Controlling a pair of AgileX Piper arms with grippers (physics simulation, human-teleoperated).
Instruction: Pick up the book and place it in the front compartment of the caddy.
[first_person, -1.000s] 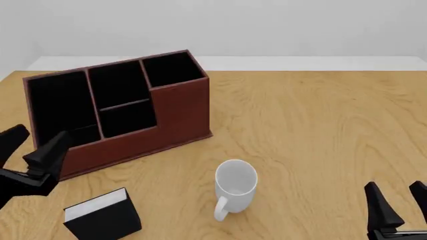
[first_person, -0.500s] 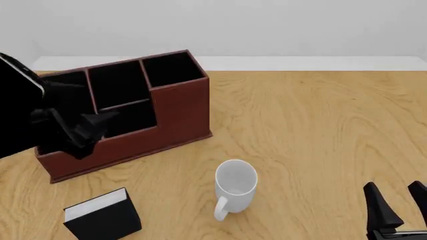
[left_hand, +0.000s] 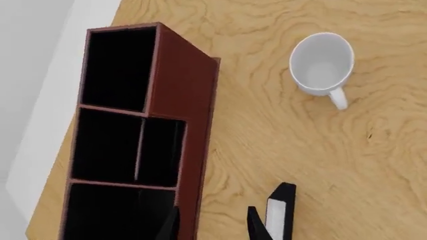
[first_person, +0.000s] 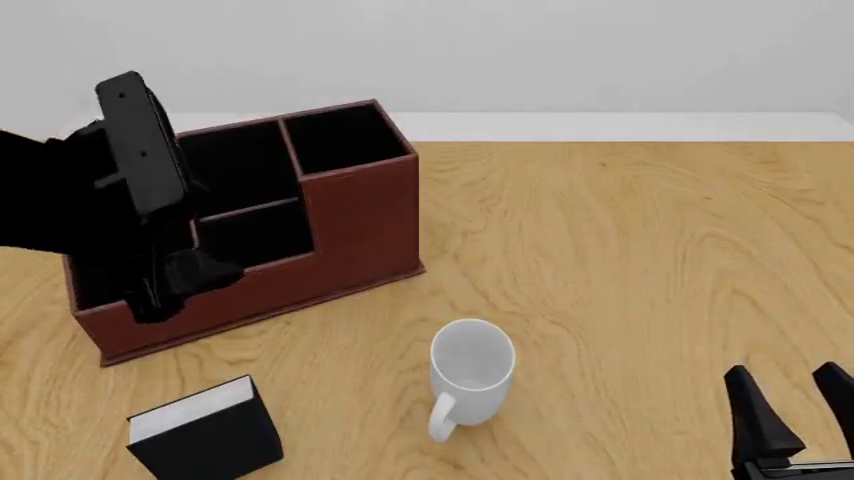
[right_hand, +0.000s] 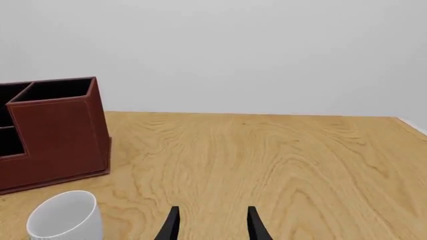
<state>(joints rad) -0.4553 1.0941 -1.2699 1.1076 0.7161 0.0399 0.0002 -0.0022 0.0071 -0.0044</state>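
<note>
Progress: we judge nothing is done yet; pickup and placement both remain.
Book (first_person: 206, 437): we find it standing on the table (first_person: 627, 250) near the front edge, in front of the caddy (first_person: 247, 225), ungrasped.
Left gripper (left_hand: 211, 227): we see it raised over the caddy's front wall, jaws narrowly parted, holding nothing.
Right gripper (first_person: 793, 420): low at the near right, jaws parted, holding nothing.
Room: we note the mug (first_person: 470, 372) lies beside the book; open tabletop to the right.

wooden table (first_person: 641, 250), caddy (first_person: 360, 215), book (first_person: 207, 430), white mug (first_person: 473, 368)
</note>
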